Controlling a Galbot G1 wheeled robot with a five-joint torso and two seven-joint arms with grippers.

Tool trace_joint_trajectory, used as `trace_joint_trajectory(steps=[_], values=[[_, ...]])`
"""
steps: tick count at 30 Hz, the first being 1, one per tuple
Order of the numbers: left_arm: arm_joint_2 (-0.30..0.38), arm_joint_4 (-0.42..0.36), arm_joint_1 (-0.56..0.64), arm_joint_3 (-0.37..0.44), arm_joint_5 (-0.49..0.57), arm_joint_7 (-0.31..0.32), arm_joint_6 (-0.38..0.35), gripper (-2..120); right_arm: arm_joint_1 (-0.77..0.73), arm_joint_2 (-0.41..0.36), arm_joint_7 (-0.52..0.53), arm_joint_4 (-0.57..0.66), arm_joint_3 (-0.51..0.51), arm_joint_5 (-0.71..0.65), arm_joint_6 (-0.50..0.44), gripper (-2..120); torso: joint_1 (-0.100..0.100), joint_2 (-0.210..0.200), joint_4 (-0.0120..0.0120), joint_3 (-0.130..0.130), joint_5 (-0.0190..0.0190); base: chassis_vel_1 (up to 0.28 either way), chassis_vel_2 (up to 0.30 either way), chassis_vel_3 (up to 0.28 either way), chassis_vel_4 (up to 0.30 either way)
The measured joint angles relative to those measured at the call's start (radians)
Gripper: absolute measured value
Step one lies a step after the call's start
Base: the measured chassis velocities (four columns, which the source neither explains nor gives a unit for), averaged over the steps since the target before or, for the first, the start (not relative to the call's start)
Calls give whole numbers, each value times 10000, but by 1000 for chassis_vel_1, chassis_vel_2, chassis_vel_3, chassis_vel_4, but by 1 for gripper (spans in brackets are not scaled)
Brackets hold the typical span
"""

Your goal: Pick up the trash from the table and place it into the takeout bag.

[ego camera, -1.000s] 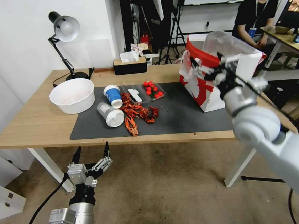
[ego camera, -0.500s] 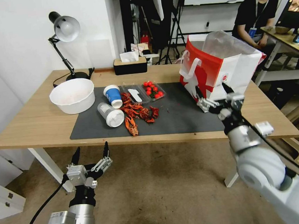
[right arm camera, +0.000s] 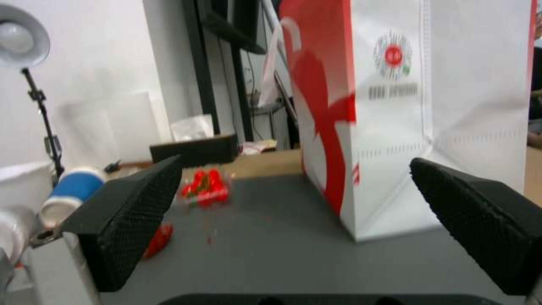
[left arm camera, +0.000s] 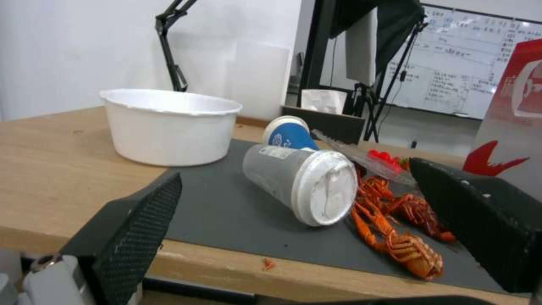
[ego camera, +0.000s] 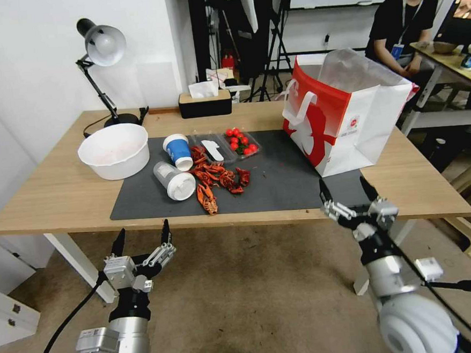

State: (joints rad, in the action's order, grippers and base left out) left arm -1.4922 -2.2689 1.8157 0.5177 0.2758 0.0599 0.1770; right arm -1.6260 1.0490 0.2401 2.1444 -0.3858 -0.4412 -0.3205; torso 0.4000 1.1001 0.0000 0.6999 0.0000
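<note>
My right claw (ego camera: 349, 196) has come down from the mouth of the takeout bag (ego camera: 350, 120) and now hangs at the near edge of the tabletop (ego camera: 59, 194), in front of the bag. Its fingers are spread wide and hold nothing. My left claw (ego camera: 142, 240) has not moved; it waits in front of the near edge, also wide open and empty.

The bag stands upright on the right part of the dark mat (ego camera: 279, 184), its clear liner (ego camera: 349, 66) standing above the rim. On the left part I see the white bowl (ego camera: 114, 150), partly on the bare wood. Beside it the blue-and-white cup (ego camera: 178, 151) lies tipped over, and the clear cup with white lid (ego camera: 175, 180) lies on its side just in front of it. Red crayfish shells (ego camera: 217, 179) are scattered next to both cups, and a clear tray of small red fruit (ego camera: 240, 141) is behind them.
</note>
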Motion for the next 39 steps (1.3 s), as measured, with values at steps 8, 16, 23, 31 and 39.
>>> trace_joint_trajectory(steps=[8,16,23,31,39], values=[[175,-22,-172,54,203,83,-162,100,-671,449,-310,-538,341,287,-436,100,0,0,-1,0,-1,0,0,0,0],[722,-28,-684,-119,885,468,-605,100,-1127,662,-338,-640,216,324,-545,100,0,0,-1,1,0,0,0,0,0],[1950,471,-1683,-341,1826,1356,-571,100,-1557,677,-336,-727,89,445,-685,100,0,-2,-1,1,-3,0,0,0,0],[3487,679,-3310,-751,4321,2534,-1208,100,-1635,564,-276,-766,141,567,-659,100,2,-2,1,1,-4,0,0,0,0],[4478,813,-4660,-1295,5465,3381,-2318,100,-1606,572,-112,-801,320,948,-583,100,2,-2,0,1,-1,0,0,0,0]])
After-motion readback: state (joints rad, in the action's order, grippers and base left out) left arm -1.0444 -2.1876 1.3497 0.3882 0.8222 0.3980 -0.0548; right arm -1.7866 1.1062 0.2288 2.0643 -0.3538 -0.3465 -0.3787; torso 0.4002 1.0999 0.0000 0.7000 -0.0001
